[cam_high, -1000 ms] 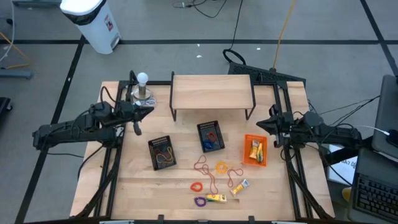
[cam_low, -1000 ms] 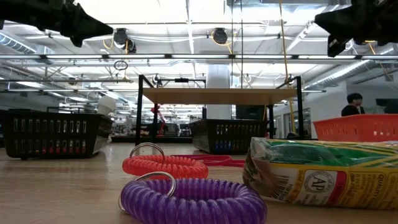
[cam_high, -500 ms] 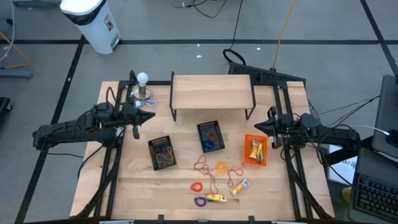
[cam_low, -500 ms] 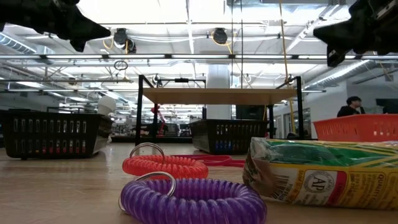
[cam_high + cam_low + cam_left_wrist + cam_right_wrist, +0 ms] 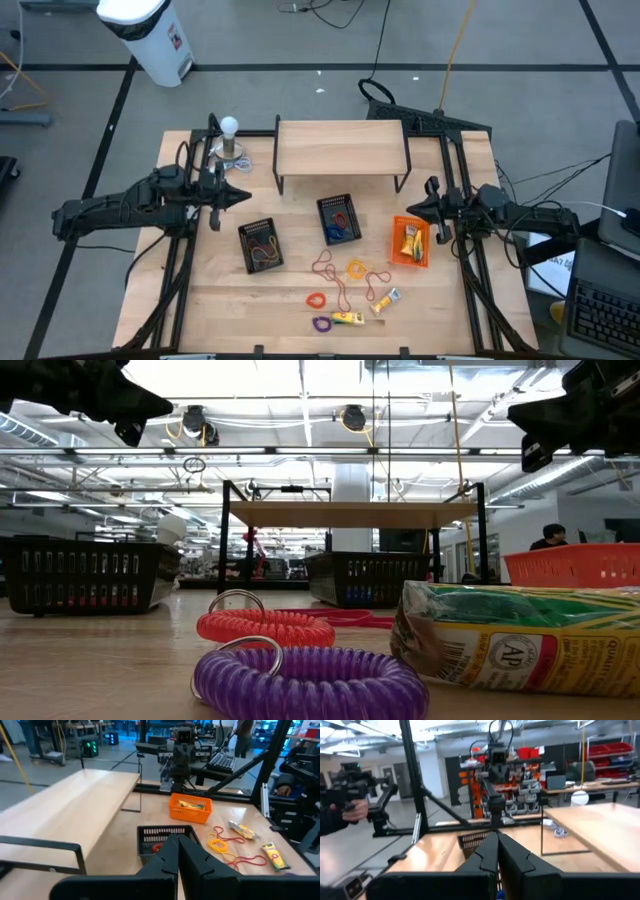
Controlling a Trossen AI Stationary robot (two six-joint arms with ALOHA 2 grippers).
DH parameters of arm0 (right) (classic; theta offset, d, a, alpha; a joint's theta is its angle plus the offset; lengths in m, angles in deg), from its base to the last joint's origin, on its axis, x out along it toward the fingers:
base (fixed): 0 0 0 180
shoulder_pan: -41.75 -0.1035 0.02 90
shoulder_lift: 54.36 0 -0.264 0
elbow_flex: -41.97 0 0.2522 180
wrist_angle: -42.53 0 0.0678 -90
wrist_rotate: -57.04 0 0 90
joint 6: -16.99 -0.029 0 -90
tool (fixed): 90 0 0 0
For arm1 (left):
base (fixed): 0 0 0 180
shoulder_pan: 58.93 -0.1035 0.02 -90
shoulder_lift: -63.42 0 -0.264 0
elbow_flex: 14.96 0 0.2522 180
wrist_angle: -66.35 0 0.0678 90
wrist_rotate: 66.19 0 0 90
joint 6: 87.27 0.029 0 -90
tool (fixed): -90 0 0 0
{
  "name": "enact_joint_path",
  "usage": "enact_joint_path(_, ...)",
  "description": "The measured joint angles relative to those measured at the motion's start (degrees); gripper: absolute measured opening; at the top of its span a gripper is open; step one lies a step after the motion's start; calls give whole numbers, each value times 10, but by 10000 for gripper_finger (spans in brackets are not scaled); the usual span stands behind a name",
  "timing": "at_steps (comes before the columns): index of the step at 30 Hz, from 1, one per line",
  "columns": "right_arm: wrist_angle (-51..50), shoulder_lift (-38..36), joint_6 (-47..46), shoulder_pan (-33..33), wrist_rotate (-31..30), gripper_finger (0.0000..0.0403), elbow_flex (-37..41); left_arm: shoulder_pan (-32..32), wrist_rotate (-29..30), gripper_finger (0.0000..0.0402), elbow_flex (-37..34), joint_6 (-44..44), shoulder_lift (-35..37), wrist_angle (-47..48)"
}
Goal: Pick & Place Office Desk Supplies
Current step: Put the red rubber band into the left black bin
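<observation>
The office desk supplies lie loose on the near half of the table: red loops [image 5: 325,265], a yellow loop [image 5: 357,268], a red coil [image 5: 316,299], a purple coil [image 5: 321,323] and two yellow packets [image 5: 348,318]. The low view shows the purple coil [image 5: 310,685], the red coil [image 5: 265,628] and one packet [image 5: 520,640] close up. My left gripper [image 5: 246,194] hangs shut above the table's left side, beyond a black basket [image 5: 260,245]. My right gripper [image 5: 418,206] hangs shut above the right side, beside an orange basket [image 5: 410,242]. Neither holds anything.
A second black basket [image 5: 338,218] stands mid-table, holding blue and red loops. A wooden shelf [image 5: 341,148] on black legs spans the far side. A white ball-topped stand [image 5: 230,140] sits at the far left. Beyond the table, a person's hand [image 5: 350,807] holds a camera rig.
My left gripper has swung its fingertips toward the table's near edge, closer to the left black basket, and rolled a little; it stays shut. My right gripper has sunk slightly, still shut. The supplies on the table have not moved.
</observation>
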Motion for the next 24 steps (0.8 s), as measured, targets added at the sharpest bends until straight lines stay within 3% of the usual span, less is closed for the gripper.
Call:
enact_joint_path(6, 13, 0, -8, 0, -10, 0, 0, 25, 32, 0, 0, -25, -4, -4)
enact_joint_path(12, 61, 0, -14, 0, -66, 0, 27, 47, 69, 0, 0, -48, -4, -2)
enact_joint_path(17, 90, 0, -15, 0, -65, 0, 38, 65, 110, 0, 0, -61, -8, 18)
enact_joint_path(24, 93, 0, -19, 0, -64, 0, 39, 85, 115, 1, 0, -63, -16, 29)
